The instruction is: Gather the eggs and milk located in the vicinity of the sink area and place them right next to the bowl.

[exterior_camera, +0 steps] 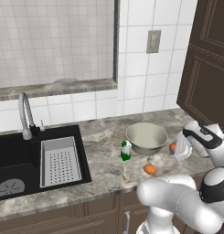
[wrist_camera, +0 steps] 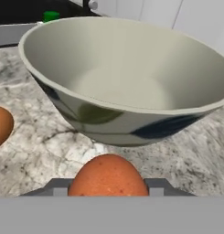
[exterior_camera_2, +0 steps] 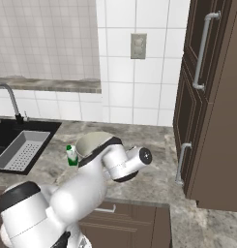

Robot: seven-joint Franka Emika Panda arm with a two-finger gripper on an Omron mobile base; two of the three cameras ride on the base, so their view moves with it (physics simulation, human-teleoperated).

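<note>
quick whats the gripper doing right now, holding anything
Gripper: an egg sits between the fingers, right beside the bowl; whether it is clamped or already released cannot be told.

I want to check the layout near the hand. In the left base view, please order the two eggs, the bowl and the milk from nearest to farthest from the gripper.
1. Egg right at the gripper, on the bowl's right.
2. Bowl, just left of it.
3. Second egg, on the counter in front of the bowl; close to the bowl's rank.
4. Milk, left of the bowl.
</note>
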